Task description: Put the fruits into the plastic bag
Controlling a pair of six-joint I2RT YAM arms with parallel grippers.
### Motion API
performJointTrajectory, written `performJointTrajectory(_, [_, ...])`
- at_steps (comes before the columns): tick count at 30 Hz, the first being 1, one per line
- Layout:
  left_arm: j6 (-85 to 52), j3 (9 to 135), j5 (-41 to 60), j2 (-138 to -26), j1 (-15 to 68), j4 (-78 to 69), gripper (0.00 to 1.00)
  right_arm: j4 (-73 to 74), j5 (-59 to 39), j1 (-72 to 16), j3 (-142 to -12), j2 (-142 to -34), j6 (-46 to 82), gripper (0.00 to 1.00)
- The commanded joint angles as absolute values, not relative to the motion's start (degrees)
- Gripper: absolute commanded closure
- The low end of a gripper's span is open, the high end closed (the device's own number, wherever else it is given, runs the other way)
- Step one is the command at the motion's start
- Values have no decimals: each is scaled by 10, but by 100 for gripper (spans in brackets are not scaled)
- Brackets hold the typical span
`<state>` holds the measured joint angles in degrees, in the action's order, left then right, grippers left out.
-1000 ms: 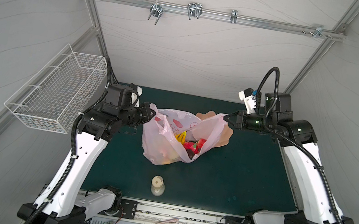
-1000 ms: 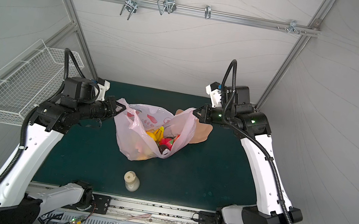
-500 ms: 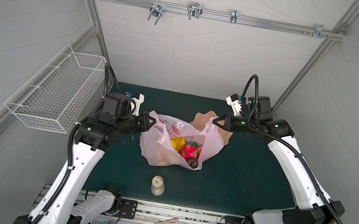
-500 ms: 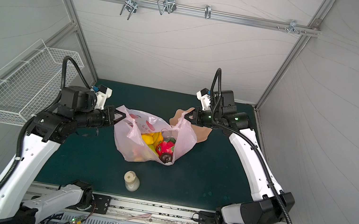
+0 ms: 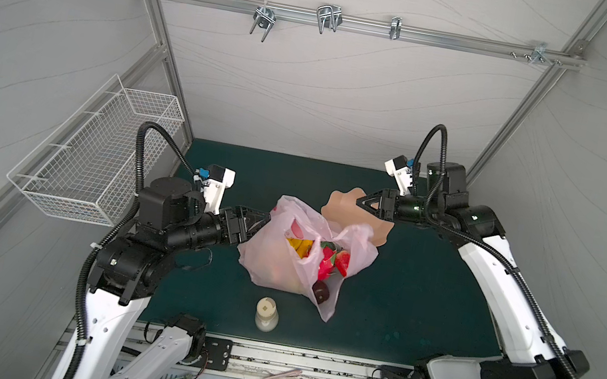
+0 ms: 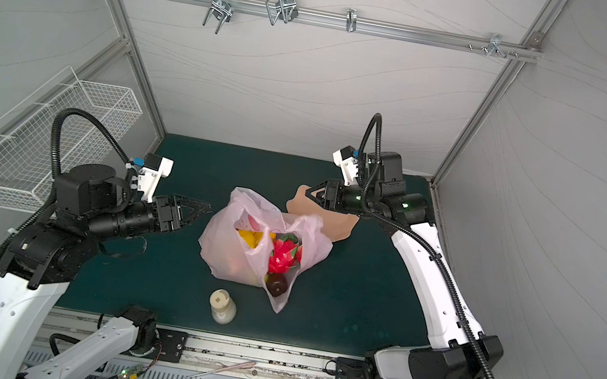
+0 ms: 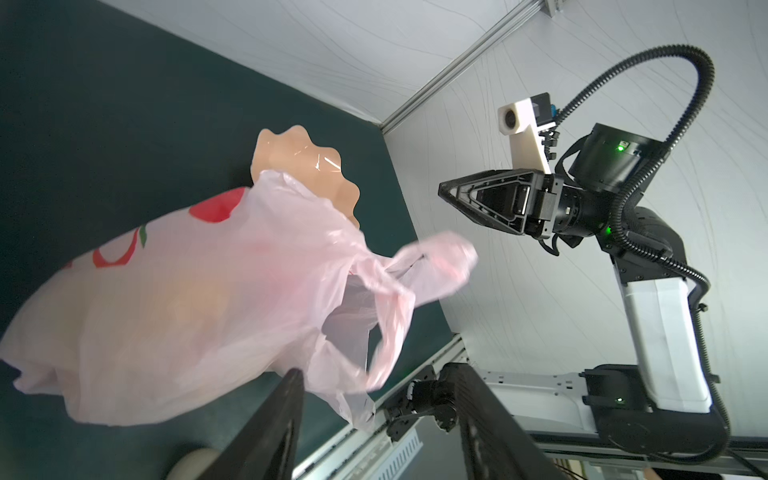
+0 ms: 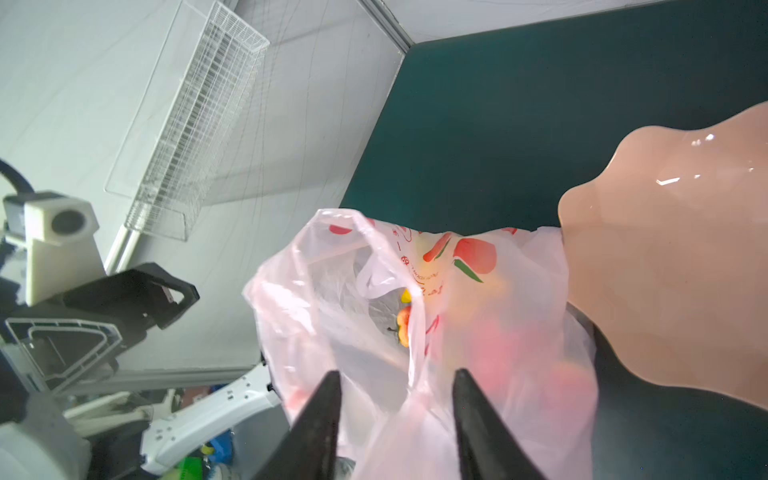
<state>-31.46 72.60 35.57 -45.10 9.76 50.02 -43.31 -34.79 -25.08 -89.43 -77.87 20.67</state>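
Table (image 5: pixel 420 304): dark green, under both pincers.
Bag (image 5: pixel 273 253): slumped on the table between the pincers, mouth agape, held by neither.
Dish (image 5: pixel 340 209): below right pincer, behind bag.
Left pincer (image 6: pixel 200 212): jaws apart, empty, just short of bag.
Right pincer (image 6: pixel 309 193): jaws apart, empty, above dish.
Fruits (image 6: pixel 283 256): inside bag.
Bottle (image 6: pixel 222 305): near bag, well away from both pincers.
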Motion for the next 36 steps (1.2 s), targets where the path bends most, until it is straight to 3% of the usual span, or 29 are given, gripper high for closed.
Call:
performJointTrajectory(1, [-296,762,347,-444,94,554,38,-438,-359,-241,-885,-749,189,36])
performJointTrajectory(5, [-298,773,320,-436,94,575,36,-435,-357,-228,-867,-728,182,19])
performJointTrajectory(13, [-301,780,265,-427,94,569,30,-461,-354,-210,-866,-711,160,1])
performJointTrajectory(18, [-307,797,224,-427,94,562,23,-470,-347,-194,-845,-688,137,1])
performJointTrajectory(22, [-316,817,234,-440,94,554,21,-494,-395,-183,-847,-677,115,1])
performJointTrajectory(25, [-309,863,258,-461,94,577,11,-562,-427,-194,-843,-662,66,1])
performJointTrajectory(29, [-308,903,308,-485,95,624,9,-631,-375,-291,-789,-616,41,1])
performJointTrajectory(30, [-316,904,324,-491,95,631,3,-637,-336,-336,-771,-604,46,1])
performJointTrajectory(32, [-333,897,328,-494,107,645,0,-648,-254,-429,-738,-582,57,1])
performJointTrajectory(36, [-361,881,209,-495,244,665,0,-653,-140,-555,-697,-568,96,1])
